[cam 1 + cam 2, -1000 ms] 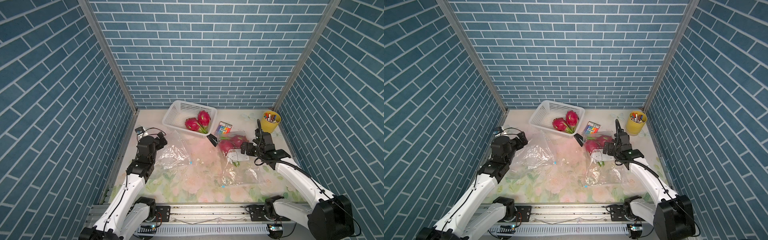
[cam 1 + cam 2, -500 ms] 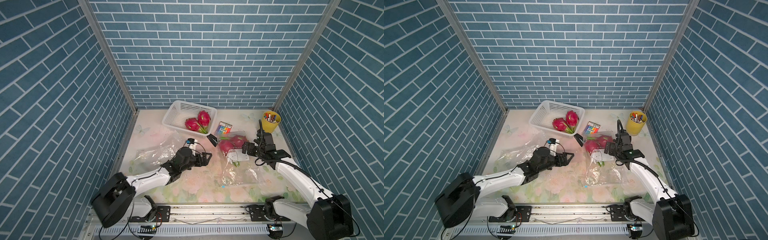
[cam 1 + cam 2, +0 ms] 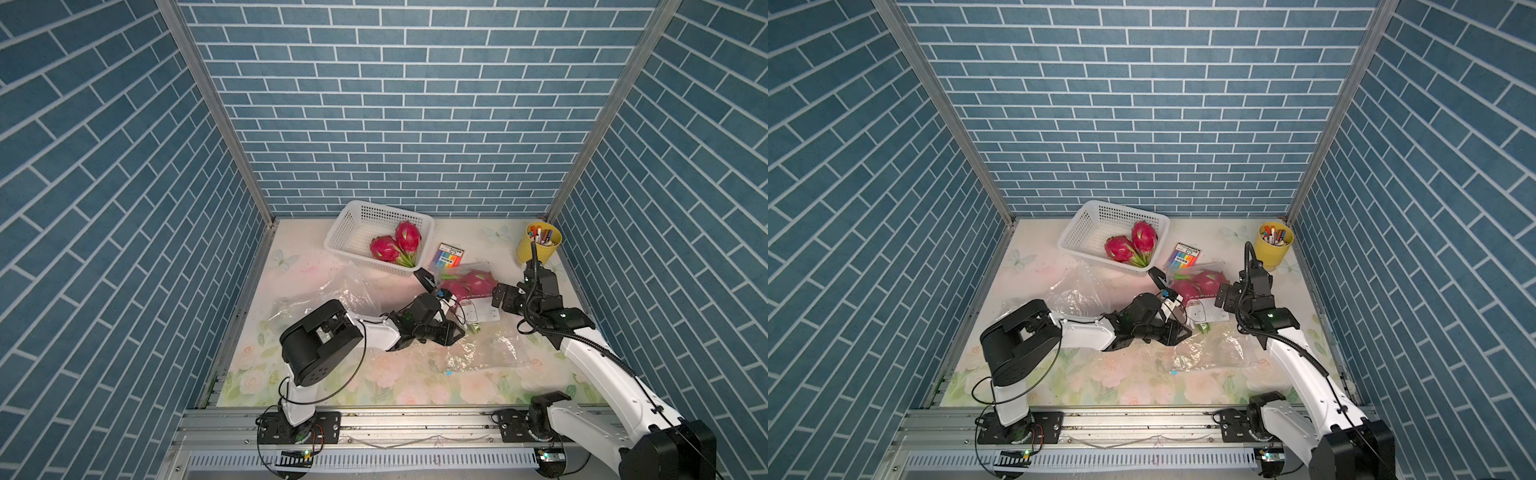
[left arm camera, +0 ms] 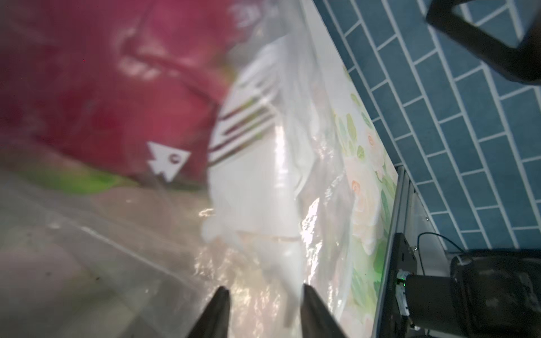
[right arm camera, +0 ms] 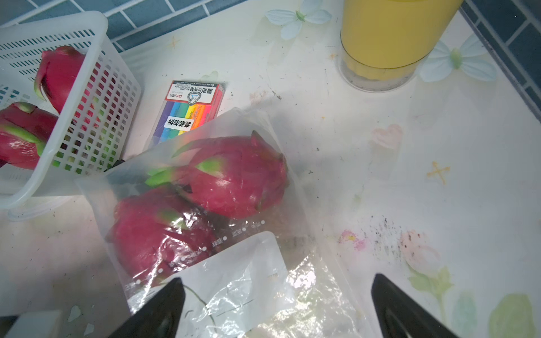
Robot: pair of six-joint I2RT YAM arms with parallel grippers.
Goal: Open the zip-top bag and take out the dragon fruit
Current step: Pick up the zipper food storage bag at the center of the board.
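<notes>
Barely getting started here; both fruit [image 5: 234, 178] are sitting inside the bag [image 5: 248, 292], right of centre, just near of the basket [image 3: 376, 206]; left gripper [image 4: 265, 288] is sitting narrow around the film, can't tell if it's pinching; right gripper [image 5: 278, 279] is hovering wide over the bag; opening and pulling out are both left to do.

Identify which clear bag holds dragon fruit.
The zip-top bag next to the marker pack: two dragon fruits show through it. The crumpled bag left of it looks empty.

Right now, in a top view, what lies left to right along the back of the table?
white basket → highlighter pack → yellow pen cup
</notes>
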